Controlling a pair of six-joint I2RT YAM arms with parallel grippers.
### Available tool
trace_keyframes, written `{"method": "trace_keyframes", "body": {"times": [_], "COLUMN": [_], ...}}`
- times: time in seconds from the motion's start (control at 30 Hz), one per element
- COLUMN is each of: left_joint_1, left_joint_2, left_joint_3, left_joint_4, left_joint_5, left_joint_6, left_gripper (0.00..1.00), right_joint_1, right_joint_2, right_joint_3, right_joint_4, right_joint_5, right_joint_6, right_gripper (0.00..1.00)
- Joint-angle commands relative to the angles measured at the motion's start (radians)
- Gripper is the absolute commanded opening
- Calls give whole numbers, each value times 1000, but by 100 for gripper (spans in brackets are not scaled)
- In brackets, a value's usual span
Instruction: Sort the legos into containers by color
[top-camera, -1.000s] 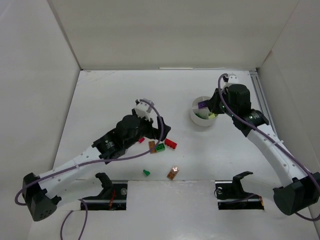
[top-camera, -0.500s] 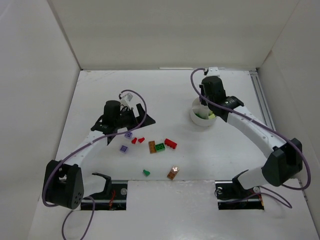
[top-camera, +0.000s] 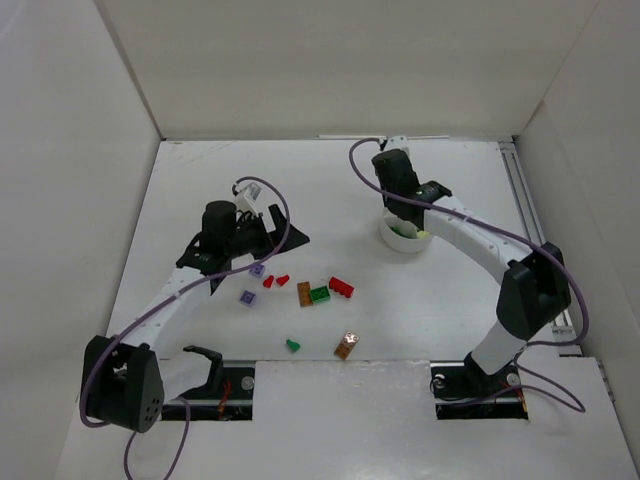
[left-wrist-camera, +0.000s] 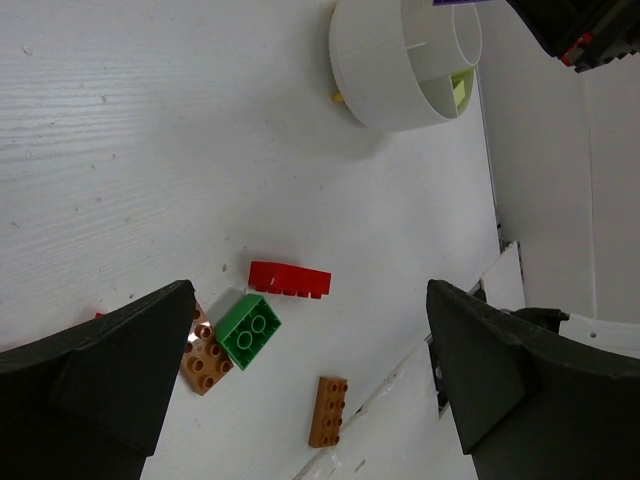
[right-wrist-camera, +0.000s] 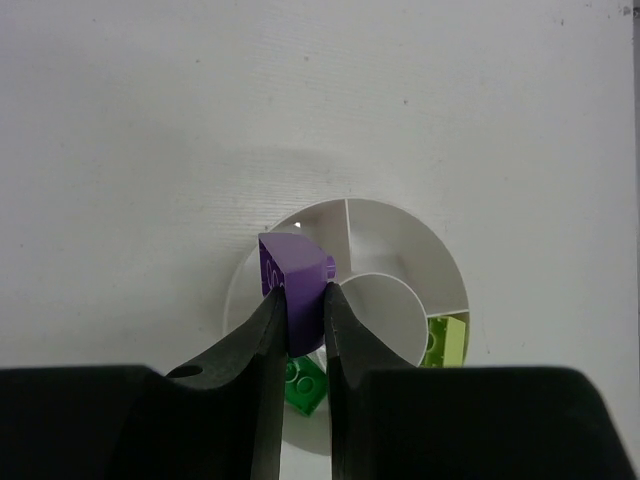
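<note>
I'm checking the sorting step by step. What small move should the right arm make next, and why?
Probably lower slightly and open. The right gripper is shut on a purple brick right above the white dish, over a wedge apart from those holding the green brick and the pale yellow brick.

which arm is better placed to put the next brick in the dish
The right arm. Its jaws are shut on a purple brick right above the dish, so it probably only has to lower and let go. The left arm has open, empty jaws over the loose bricks, away from the dish.
</note>
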Motion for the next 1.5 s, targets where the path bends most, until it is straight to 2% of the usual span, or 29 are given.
{"method": "trace_keyframes", "body": {"times": [0.0, 0.2, 0.47, 0.5, 0.7, 0.8, 0.93, 1.03, 1.1, 1.13, 1.17, 1.23, 1.27, 1.33, 1.4, 1.47], "left_joint_1": [2, 2, 2, 2, 2, 2, 2, 2, 11, 11, 11, 11, 11, 11, 11, 11], "left_joint_2": [-46, -69, -78, -78, -87, -97, -118, -169, -205, -218, -227, -262, -274, -294, -308, -308], "left_joint_3": [-10, -10, 1, 11, 21, 21, 21, 7, -5, -19, -31, -51, -64, -91, -117, -133], "left_joint_4": [-16, -79, -187, -203, -273, -289, -362, -427, -467, -487, -532, -573, -592, -669, -723, -723], "left_joint_5": [-28, -104, -201, -215, -284, -308, -353, -429, -475, -511, -532, -592, -615, -663, -716, -717], "left_joint_6": [-18, -39, -77, -77, -111, -132, -154, -209, -241, -267, -290, -332, -391, -464, -560, -590], "left_gripper": [100, 100, 100, 100, 100, 100, 100, 100, 100, 100, 100, 100, 100, 100, 100, 100], "right_joint_1": [14, 42, 60, 60, 69, 79, 89, 114, 126, 126, 126, 126, 126, 126, 126, 126], "right_joint_2": [47, 148, 229, 241, 242, 220, 170, 78, -31, -72, -114, -246, -287, -390, -435, -461], "right_joint_3": [76, 179, 279, 290, 290, 290, 290, 216, 92, 45, -58, -161, -211, -330, -380, -381], "right_joint_4": [-41, -210, -382, -392, -383, -374, -347, -256, -135, -91, -48, 72, 107, 179, 180, 143], "right_joint_5": [65, 188, 208, 208, 174, 156, 111, 38, -39, -141, -179, -255, -318, -361, -394, -380], "right_joint_6": [12, 125, 233, 242, 242, 228, 181, 88, 14, -2, -2, -35, -36, -36, -36, -23], "right_gripper": [0, 0, 0, 2, 41, 53, 56, 56, 58, 59, 62, 62, 70, 78, 78, 80]}}
